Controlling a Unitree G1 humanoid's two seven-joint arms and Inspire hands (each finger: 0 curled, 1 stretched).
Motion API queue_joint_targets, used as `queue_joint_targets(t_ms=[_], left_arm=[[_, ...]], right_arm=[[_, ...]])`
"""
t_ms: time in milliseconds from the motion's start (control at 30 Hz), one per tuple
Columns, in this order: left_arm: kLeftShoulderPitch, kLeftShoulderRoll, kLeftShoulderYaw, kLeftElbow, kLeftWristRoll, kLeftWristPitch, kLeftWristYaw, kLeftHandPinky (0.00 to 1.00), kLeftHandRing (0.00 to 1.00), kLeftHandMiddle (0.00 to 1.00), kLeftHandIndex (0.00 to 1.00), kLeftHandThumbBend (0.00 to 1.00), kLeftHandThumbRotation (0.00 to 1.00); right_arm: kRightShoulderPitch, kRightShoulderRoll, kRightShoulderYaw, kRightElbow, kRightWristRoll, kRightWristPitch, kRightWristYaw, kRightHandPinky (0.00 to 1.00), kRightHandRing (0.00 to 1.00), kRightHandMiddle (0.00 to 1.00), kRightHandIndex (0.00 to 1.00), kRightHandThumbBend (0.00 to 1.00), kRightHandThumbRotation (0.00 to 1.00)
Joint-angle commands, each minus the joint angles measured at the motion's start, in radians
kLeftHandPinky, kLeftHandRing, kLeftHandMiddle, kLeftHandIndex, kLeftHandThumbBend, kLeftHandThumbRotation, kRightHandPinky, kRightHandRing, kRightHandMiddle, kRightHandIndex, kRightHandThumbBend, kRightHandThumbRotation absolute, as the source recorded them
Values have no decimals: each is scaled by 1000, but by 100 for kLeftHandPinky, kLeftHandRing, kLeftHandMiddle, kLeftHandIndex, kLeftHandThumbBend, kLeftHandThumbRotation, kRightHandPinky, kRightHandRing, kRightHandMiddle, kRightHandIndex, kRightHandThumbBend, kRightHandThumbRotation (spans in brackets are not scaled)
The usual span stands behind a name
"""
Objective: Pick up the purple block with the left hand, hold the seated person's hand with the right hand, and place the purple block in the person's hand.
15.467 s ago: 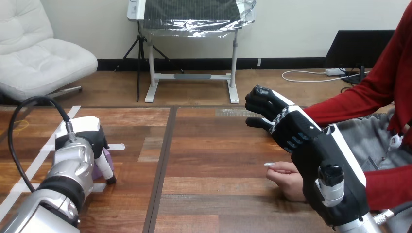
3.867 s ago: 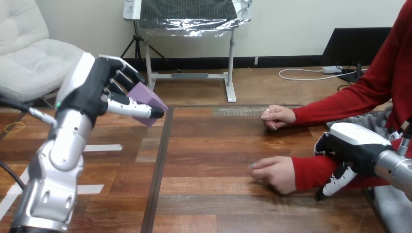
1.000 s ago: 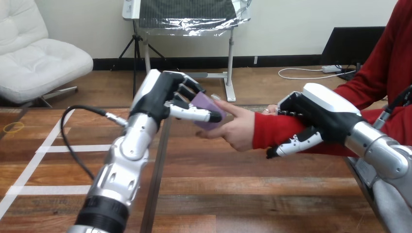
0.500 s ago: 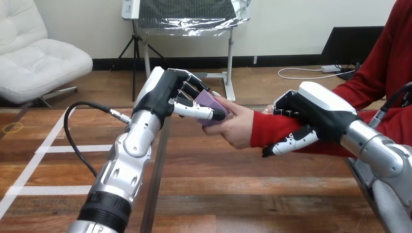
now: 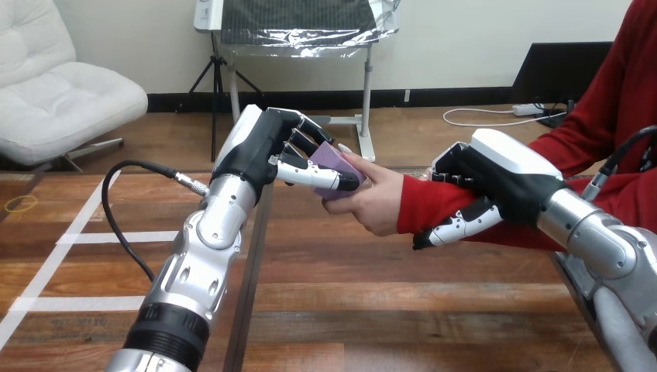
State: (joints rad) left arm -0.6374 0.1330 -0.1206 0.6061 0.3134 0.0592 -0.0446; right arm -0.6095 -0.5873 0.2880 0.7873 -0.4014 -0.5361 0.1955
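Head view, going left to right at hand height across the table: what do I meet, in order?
The left hand, curled round the block → purple block → person's hand → right hand, clasped round the person's forearm.

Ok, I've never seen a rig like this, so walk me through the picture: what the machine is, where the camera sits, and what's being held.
This is a humanoid robot at a wooden table. The camera sits on its head and looks forward and down, so the two silver arms coming in from the bottom are its own. Its left hand is curled round a purple block, holding it against the person's hand, whose fingers also touch the block. Its right hand is curled round the person's red-sleeved forearm, fingers on top and thumb underneath.
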Motion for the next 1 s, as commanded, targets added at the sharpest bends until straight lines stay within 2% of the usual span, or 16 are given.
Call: queue_joint_targets(t_ms=[0, 700, 800, 967], left_arm=[[-78, -39, -31, 25, -6, -35, -2, 28, 34, 40, 42, 77, 0], [-64, -33, -25, 38, -15, -51, -9, 29, 34, 40, 42, 76, 0], [-60, -34, -21, 38, -18, -52, -4, 29, 34, 40, 43, 75, 0], [-54, -30, -13, 30, -34, -37, -27, 32, 40, 45, 47, 74, 0]], right_arm=[[-50, 80, -14, -101, 42, -32, 9, 23, 23, 28, 30, 89, 34], [-36, 72, -16, -67, 27, -79, -10, 24, 23, 27, 28, 89, 33], [-33, 68, -17, -64, 30, -81, -1, 25, 23, 27, 28, 89, 33], [-25, 59, -21, -70, 49, -69, 38, 25, 24, 29, 29, 89, 34]])
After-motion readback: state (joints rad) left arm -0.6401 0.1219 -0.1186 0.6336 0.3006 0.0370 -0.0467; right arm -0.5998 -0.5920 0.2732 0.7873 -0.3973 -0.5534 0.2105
